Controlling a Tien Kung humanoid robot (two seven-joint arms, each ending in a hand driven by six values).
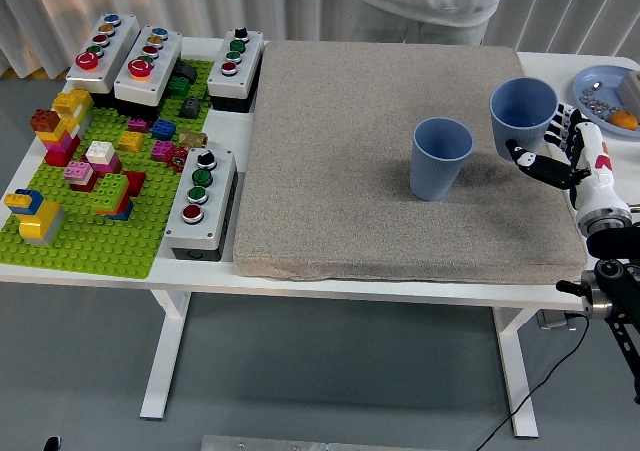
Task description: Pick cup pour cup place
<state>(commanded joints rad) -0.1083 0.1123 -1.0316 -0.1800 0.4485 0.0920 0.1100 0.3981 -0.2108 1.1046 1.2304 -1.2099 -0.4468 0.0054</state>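
Head view is showing the held cup (pixel 522 114), a blue tumbler, sitting in the right hand (pixel 568 151) above the right side of the grey mat (pixel 340 161), near its right edge. The fingers are wrapping its lower wall from the right while its mouth is staying up and nearly level, which looks like a carry posture that is keeping any contents in until the pour. Just to its left, apart from it, the second blue cup (pixel 440 157) is standing upright on the mat, apparently waiting as the receiver. Beyond the mat's right edge a blue plate (pixel 590 84) is sitting on the white table (pixel 540 66); at the left, button boxes (pixel 200 203) and a green brick baseplate (pixel 100 241) are lying well apart. A person (pixel 430 1) is standing at the far side. No writing is legible anywhere.
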